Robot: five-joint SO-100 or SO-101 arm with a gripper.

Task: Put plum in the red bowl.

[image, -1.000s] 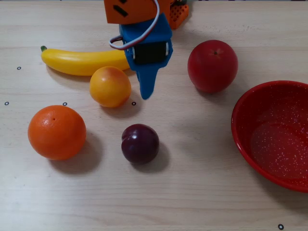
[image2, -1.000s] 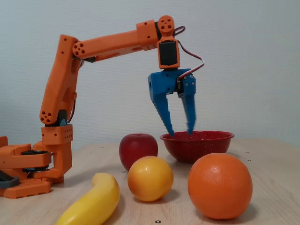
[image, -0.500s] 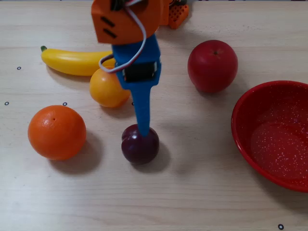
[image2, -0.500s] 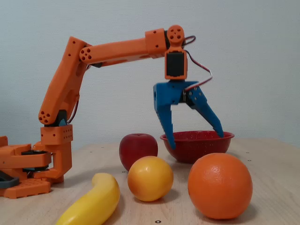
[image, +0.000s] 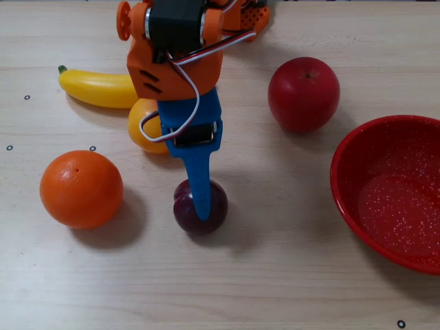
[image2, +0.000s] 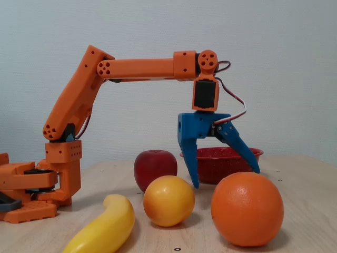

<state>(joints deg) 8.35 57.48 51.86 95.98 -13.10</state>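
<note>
The gripper [image2: 226,179] hangs spread wide above the plum [image: 200,206], which sits near the middle of the tabletop [image: 289,289], holding nothing. The red bowl [image: 344,196] stands at the overhead view's right edge, well apart.

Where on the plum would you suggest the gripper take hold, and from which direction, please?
Across its widest middle, from straight above. The plum is small, round and glossy, so pads below or above the middle would likely slip. It sits clear of the orange, and the open gripper already hangs over it.
</note>
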